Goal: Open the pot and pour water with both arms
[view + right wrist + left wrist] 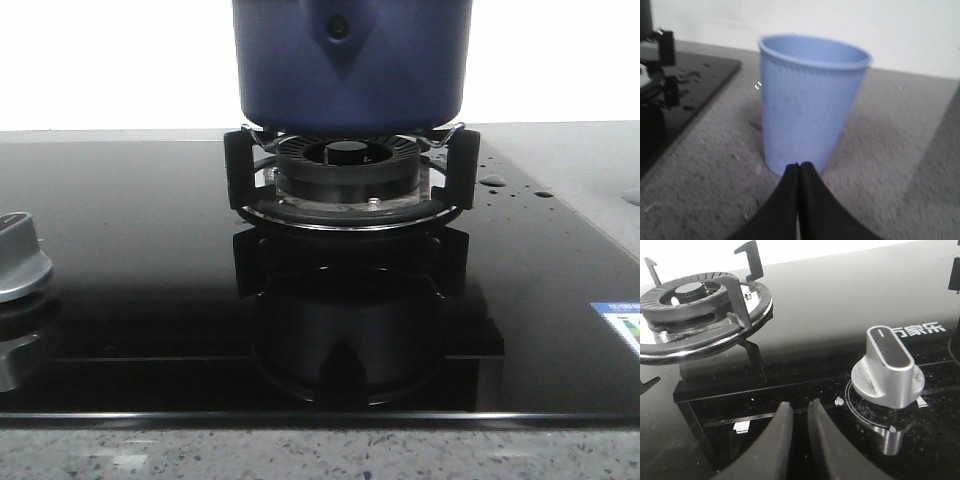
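Front view: the dark navy pot (pixel 352 65) sits on the black burner ring's (pixel 350 170) supports, at the back centre of the glossy black cooktop (pixel 130 270); a silver knob (pixel 20 258) shows at the left edge; no gripper is in sight here.

Left wrist view: the left gripper (pixel 799 416) hangs over the glass with its fingers a narrow gap apart, holding nothing; a silver control knob (pixel 888 367) stands near it; an uncovered burner (pixel 692 302) lies farther off.

Right wrist view: the right gripper (pixel 799 175) has its fingertips pressed together, empty; a light blue cup (pixel 810 100) stands upright on the grey counter (pixel 705 190) just beyond the tips; whether they touch it I cannot tell.
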Available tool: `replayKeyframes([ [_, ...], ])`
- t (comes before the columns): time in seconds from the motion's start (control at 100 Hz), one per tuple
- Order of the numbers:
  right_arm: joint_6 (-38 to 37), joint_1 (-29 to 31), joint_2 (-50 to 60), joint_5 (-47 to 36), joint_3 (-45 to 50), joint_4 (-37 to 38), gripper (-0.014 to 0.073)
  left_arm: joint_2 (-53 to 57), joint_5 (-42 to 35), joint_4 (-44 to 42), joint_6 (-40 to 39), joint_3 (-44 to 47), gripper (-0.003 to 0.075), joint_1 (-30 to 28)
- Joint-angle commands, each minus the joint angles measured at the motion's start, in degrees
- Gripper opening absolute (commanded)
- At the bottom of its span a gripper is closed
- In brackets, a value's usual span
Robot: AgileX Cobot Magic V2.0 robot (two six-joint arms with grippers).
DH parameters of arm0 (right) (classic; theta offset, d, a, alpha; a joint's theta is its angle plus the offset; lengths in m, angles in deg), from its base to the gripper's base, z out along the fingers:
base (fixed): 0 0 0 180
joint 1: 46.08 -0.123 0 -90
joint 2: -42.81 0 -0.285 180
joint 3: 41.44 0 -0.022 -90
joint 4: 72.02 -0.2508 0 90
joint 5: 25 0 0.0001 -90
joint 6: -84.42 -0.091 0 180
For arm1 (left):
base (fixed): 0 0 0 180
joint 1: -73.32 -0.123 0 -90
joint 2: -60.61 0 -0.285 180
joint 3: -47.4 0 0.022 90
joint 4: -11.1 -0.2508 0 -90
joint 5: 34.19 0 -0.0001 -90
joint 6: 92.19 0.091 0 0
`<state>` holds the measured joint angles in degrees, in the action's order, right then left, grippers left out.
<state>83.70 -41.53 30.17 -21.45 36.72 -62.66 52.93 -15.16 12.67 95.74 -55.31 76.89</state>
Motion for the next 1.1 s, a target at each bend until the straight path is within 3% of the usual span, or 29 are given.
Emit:
replayKeyframes([
  [0.0, 0.7, 1.2, 2.1, 2.6, 1.3, -1.6, -0.0065, 1.8, -2.0, 0.1, -0.7, 2.6, 0.0027, -0.1],
  [0.25, 0.7, 1.6, 6.5, 14.5, 1.3, -3.2, -0.0065, 1.8, -2.0, 0.1, -0.7, 2.6, 0.0027, -0.1],
  [1.09, 1.1, 1.6, 6.5, 14.3, 1.3, -3.2, -0.0065, 1.8, -2.0, 0.1, -0.7, 2.6, 0.0027, -0.1],
])
